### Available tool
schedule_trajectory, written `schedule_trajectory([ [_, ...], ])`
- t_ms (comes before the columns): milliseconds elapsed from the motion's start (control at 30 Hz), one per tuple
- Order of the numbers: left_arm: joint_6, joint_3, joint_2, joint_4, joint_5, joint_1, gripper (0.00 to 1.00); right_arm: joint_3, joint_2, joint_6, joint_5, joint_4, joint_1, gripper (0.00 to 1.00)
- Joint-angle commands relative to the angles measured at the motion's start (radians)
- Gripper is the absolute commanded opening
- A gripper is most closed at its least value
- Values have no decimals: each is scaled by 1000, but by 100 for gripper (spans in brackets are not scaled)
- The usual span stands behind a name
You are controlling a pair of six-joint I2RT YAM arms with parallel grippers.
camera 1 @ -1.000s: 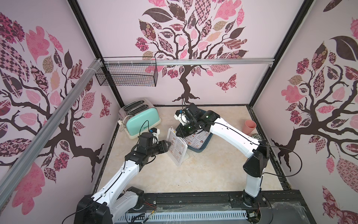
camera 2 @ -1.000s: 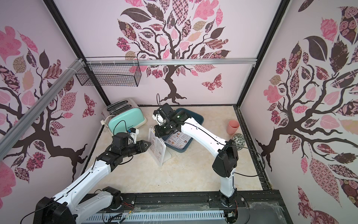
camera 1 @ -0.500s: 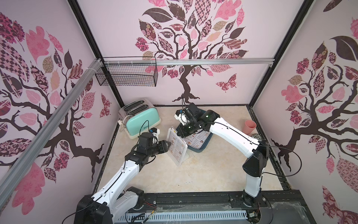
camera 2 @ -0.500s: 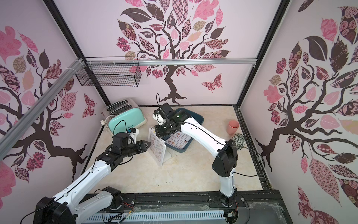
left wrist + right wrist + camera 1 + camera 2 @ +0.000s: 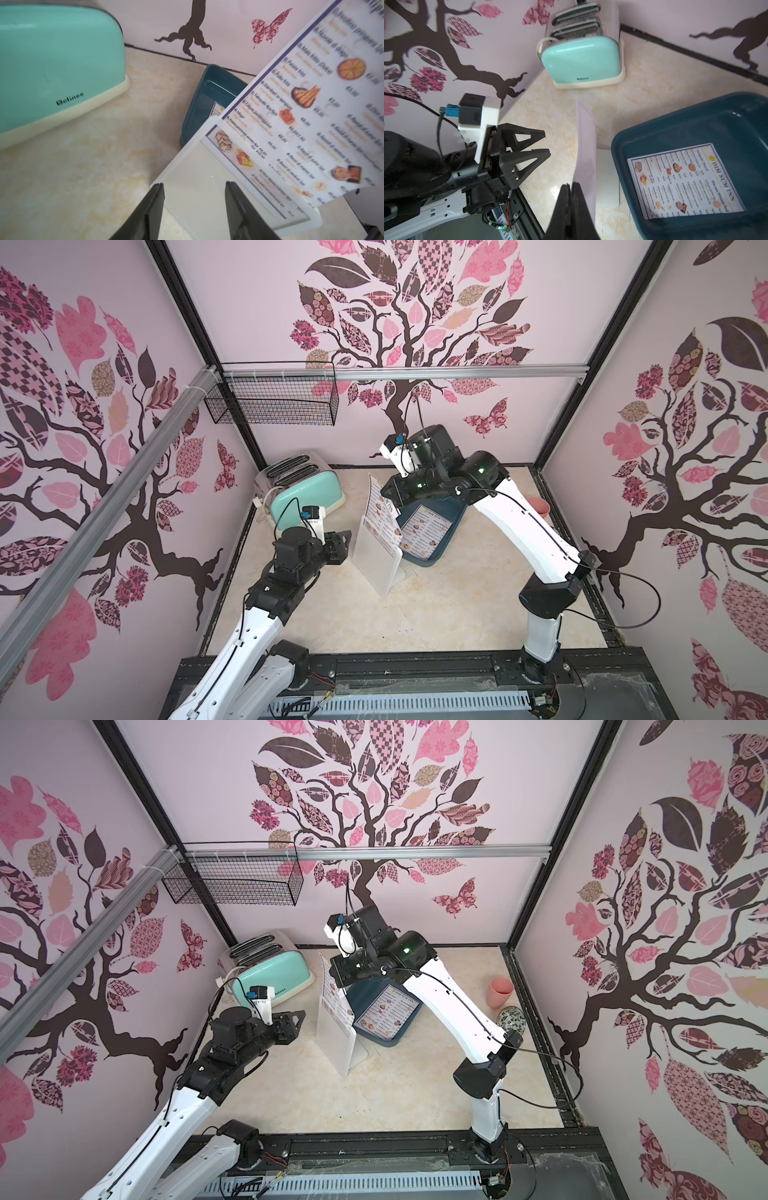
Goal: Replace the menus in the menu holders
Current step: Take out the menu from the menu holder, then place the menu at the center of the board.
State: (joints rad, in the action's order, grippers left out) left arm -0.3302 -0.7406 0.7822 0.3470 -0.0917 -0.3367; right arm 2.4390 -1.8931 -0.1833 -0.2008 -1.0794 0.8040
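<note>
Now the right fingers (image 5: 562,212) pinch the menu (image 5: 301,104), half inside the menu holder (image 5: 193,187) below them; the left fingers (image 5: 149,212) stand open beside it. If the sheet jams, the unheld holder may tip.

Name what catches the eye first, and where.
Mid-table, the right gripper pinches a menu that stands partly out of the clear menu holder, the open left gripper facing it. A second menu lies in the dark teal tub beside the holder, and a mint toaster sits in the far corner.
</note>
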Motion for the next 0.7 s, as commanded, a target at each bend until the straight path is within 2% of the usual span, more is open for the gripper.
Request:
schedule_trajectory([
  [0, 180, -98, 1, 51, 0, -4, 56, 46, 57, 75, 47, -80, 6, 0],
  [233, 410, -289, 38, 122, -272, -4, 62, -131, 304, 239, 215, -84, 6, 0],
  [367, 508, -323, 50, 72, -559, -4, 69, -376, 500, 345, 256, -73, 6, 0],
  [433, 506, -324, 78, -21, -696, -10, 70, -511, 610, 409, 270, -57, 6, 0],
  [467, 486, -327, 102, -76, -730, -26, 69, -561, 652, 432, 277, -46, 6, 0],
  [533, 493, -372, 187, -130, -748, -117, 69, -670, 745, 488, 294, -5, 6, 0],
  [600, 579, -439, 268, -70, -754, -214, 71, -746, 809, 544, 298, 22, 6, 0],
  [667, 644, -497, 336, -5, -774, -273, 74, -788, 845, 586, 288, 16, 6, 0],
])
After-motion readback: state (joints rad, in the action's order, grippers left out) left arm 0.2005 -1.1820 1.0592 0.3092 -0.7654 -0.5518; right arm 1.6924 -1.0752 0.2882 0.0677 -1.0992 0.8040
